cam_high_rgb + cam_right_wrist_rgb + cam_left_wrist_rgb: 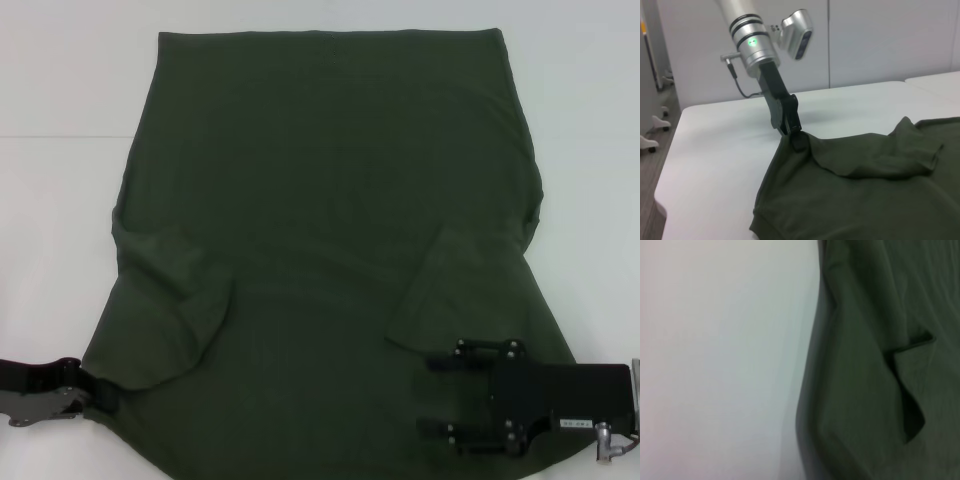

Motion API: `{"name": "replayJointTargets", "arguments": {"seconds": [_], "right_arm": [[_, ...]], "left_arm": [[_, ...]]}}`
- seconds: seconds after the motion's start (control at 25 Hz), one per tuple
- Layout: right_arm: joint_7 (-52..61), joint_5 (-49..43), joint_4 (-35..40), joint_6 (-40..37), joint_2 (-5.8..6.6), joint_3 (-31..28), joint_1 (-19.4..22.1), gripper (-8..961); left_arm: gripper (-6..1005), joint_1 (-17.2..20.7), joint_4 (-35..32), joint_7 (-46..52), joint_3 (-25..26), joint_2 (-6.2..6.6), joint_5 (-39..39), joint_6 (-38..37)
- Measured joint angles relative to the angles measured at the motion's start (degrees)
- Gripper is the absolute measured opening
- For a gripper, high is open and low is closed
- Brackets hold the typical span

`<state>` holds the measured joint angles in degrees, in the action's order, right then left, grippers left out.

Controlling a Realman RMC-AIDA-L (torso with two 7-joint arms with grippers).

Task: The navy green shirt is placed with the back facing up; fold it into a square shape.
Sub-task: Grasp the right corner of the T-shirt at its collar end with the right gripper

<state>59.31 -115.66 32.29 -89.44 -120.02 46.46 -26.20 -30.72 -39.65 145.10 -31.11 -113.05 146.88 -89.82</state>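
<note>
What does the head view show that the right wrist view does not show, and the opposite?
Only the head view shows most of the green shirt spread flat on the white table, both sleeves folded inward, and the right gripper lying over the shirt near its right sleeve, fingers apart.

Only the right wrist view shows the left gripper from the side, closed on the shirt's edge, plus the wall behind the table.

Both show the shirt, the table and the left gripper at the shirt's near left edge.

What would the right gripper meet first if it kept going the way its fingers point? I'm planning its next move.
Probably nothing new: the right gripper already sits over the navy green shirt, fingers pointing toward its middle, so more shirt fabric, though height is unclear.
</note>
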Motion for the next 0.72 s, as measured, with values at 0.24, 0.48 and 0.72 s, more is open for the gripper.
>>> {"name": "replayJointTargets", "arguments": {"seconds": [0.24,0.48,0.72], "right_arm": [[17.4,-0.3,7.9,-2.7,0.7,-0.6,0.6,775],[56.4,-6.3,19.3,-9.0,5.82,-0.7,0.0,775],[79.6,-11.7,19.4,-14.3,10.11,-7.5,-1.2,774]], "left_arm": [[54,0.1,0.2,-0.7,0.3,0.04,-0.3,-0.2],[44,0.0,0.2,-2.4,0.0,0.28,-0.4,-1.5],[43,-0.3,0.3,-4.5,0.1,0.44,-0.4,-2.6]]}}
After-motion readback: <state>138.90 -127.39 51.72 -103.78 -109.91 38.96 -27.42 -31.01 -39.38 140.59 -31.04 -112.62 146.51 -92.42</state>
